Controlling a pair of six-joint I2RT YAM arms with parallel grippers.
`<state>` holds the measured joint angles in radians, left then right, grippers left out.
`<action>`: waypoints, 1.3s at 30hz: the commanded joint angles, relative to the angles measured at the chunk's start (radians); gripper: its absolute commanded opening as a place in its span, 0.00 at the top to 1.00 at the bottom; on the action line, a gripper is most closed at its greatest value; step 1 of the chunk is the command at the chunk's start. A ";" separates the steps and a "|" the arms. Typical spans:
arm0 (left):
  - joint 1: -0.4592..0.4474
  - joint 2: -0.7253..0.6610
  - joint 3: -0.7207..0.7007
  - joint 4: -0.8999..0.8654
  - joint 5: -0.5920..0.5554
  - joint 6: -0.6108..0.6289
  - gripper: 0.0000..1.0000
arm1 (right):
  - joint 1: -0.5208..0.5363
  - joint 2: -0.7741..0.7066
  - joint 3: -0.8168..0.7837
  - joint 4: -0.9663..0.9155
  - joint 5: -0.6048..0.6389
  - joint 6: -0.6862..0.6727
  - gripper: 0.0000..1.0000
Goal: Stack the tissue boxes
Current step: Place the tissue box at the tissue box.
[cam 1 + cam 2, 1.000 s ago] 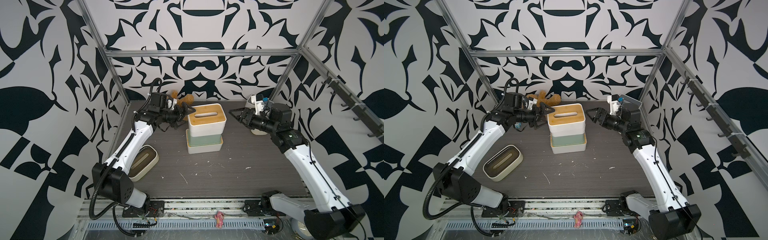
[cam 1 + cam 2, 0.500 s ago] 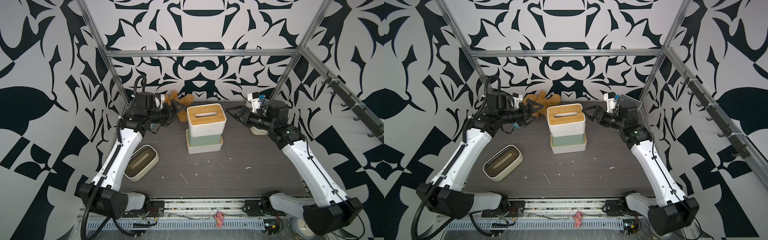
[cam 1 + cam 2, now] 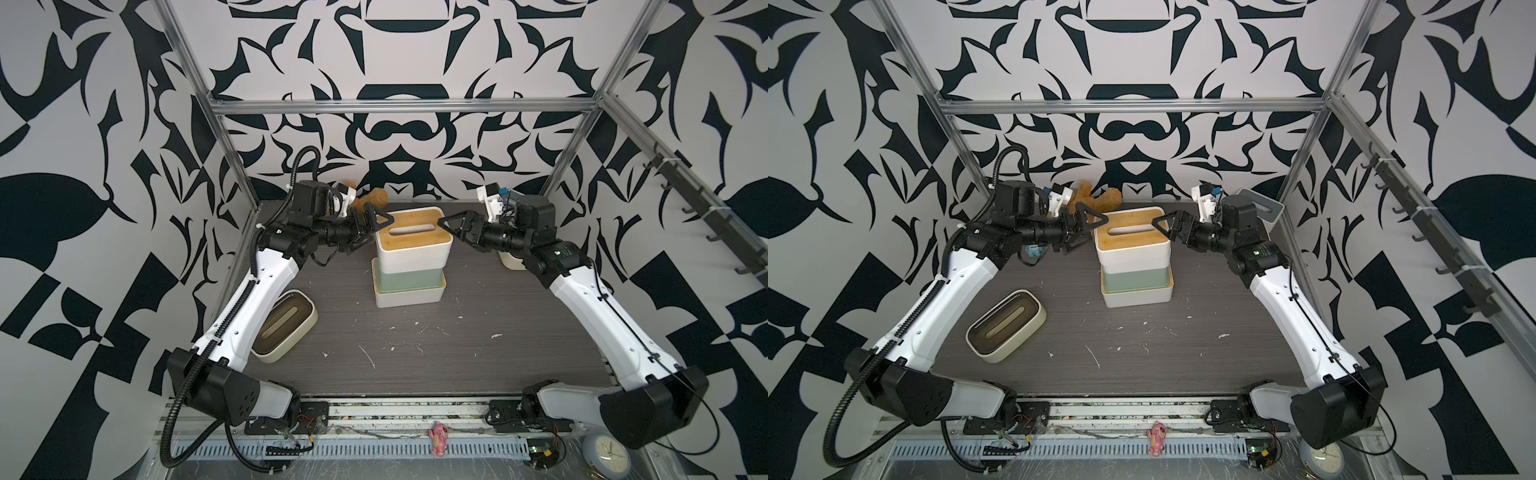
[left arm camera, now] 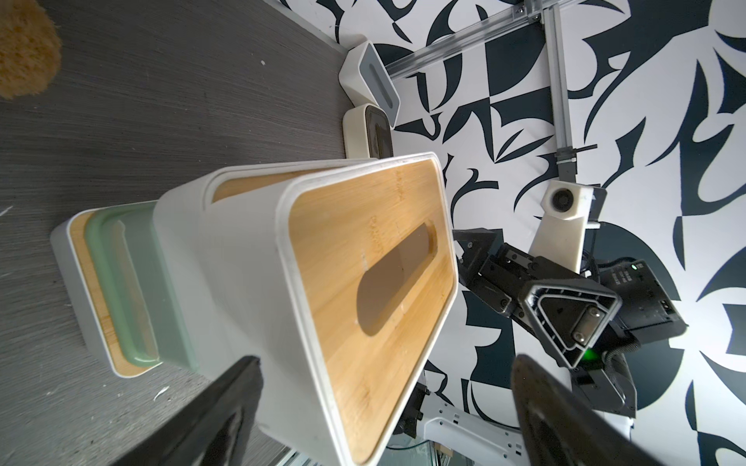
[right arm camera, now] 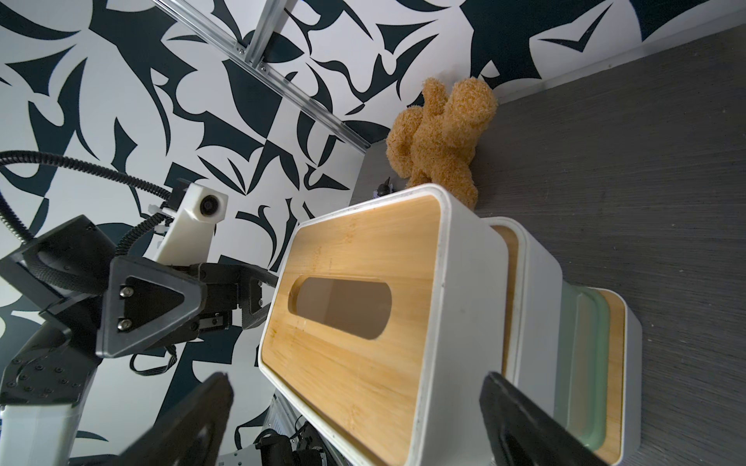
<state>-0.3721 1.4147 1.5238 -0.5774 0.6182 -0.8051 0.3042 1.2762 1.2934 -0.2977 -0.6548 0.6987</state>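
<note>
While both arms reach inward from the near corners, four of the tissue boxes stand as one stack on the dark tabletop (image 3: 415, 353), slightly far of centre. From the base upward they are the bottom box (image 3: 409, 297), white with a bamboo lid; the sage-green box (image 3: 407, 278); the middle white box (image 4: 181, 226), whose bamboo lid shows as a narrow strip; and the top box (image 3: 411, 237), white with a slotted bamboo lid.

The left gripper (image 3: 372, 230) is level with the top box at its left end, and the right gripper (image 3: 453, 230) is at its right end. Both pairs of jaws are spread wide and grasp nothing. In the left wrist view the end of the top box lies between the two dark fingers (image 4: 210, 419). Whether any fingertip touches the box cannot be told.

Three boxes lie apart from the stack. The near cream box (image 3: 1007, 324), rounded with a dark-brown lid, lies at the near left beside the left arm. The far cream box (image 4: 365, 133) sits at the far right, behind the right arm. The grey-lidded box (image 3: 1260, 208) is tilted in the far right corner, just beside it. A brown teddy bear (image 3: 1096, 199) lies against the far wall, left of the stack.
</note>
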 commanded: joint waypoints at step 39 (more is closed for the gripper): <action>-0.023 0.138 0.173 0.012 0.047 -0.004 0.01 | 0.044 0.012 0.061 0.065 -0.002 -0.009 0.01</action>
<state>-0.3817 1.5440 1.6672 -0.5938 0.6247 -0.8070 0.3252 1.2846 1.3083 -0.2970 -0.6224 0.6964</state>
